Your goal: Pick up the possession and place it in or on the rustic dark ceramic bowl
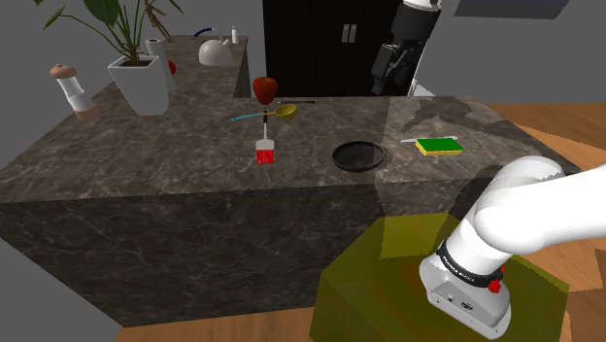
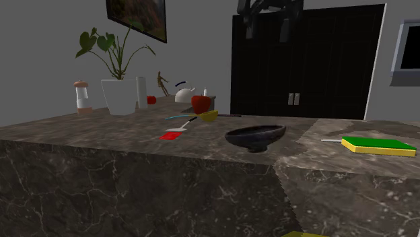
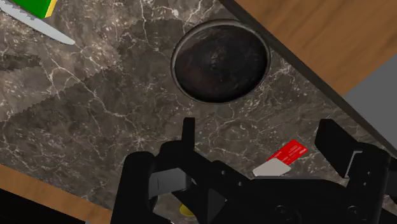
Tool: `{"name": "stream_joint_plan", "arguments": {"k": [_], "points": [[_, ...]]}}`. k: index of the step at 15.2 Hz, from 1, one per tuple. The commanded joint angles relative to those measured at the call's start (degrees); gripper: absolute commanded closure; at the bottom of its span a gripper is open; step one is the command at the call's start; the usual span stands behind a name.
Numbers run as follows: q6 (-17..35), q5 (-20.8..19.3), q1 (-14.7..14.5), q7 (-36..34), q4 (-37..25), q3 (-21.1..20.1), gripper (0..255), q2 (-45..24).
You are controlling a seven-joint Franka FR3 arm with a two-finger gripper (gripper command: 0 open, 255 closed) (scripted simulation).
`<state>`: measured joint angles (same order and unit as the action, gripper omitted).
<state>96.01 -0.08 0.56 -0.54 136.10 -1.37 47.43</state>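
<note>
A small flat red and white card lies on the dark marble counter, toward the shoulder view's left of the bowl. The dark round bowl stands upright and empty near the counter's middle. My black gripper hangs high above the counter, behind the bowl, open, with nothing between its fingers. In the wrist view the card lies between the fingers far below, and the bowl is ahead of them.
A green and yellow sponge with a knife beside it lies at the shoulder view's right of the bowl. A red apple, a yellow spoon, a potted plant, a pepper mill and a kettle stand further back.
</note>
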Motion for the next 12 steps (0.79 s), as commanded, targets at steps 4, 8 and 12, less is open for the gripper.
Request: {"name": "stream_joint_plan", "arguments": {"k": [4, 8, 12], "points": [[0.7, 2.3, 0.3, -4.9, -3.3, -2.2, 0, -7.9], [1.2, 5.0, 0.6, -11.0, -8.7, -4.7, 0, -18.7], [1.2, 7.2, 0.8, -16.9, -14.9, -6.5, 0, -29.5]]}}
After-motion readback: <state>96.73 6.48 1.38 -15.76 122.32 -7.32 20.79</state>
